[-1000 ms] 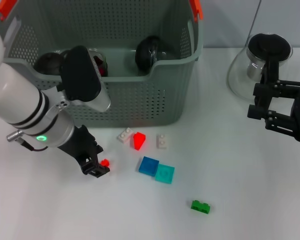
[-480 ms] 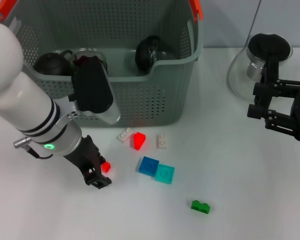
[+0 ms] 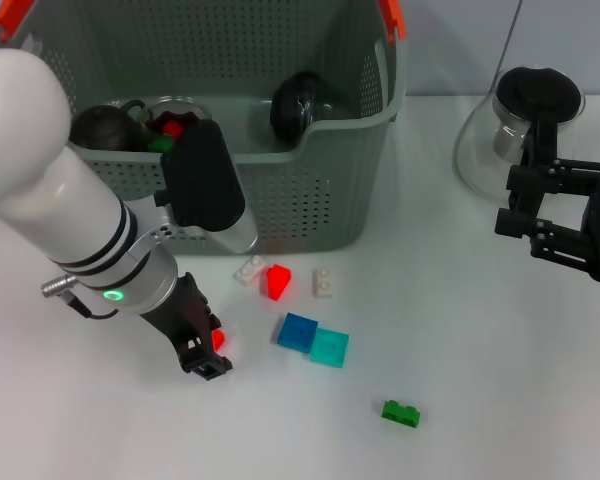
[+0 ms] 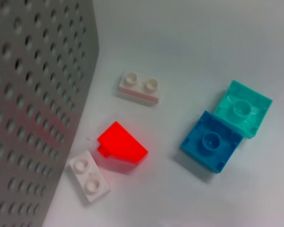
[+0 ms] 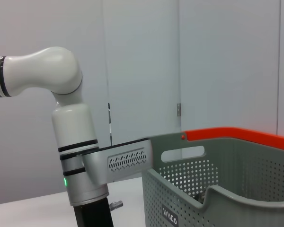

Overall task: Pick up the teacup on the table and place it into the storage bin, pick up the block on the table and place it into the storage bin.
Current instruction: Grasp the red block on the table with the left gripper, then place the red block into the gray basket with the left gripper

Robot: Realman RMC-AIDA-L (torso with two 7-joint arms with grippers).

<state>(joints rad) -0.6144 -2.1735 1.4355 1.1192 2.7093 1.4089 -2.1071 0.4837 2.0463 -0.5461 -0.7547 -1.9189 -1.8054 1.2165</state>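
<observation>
A small red block sat at the left gripper's open fingers, low on the white table, in front of the grey bin. The right gripper hung beside the teapot, jaws spread. Pale walls stood behind.

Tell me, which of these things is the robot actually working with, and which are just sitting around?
Part of the job:
storage bin
small red block at the left gripper
other blocks: red wedge, blue, teal, green, two white

Just lying about:
glass teapot
right gripper, parked beside it
</observation>
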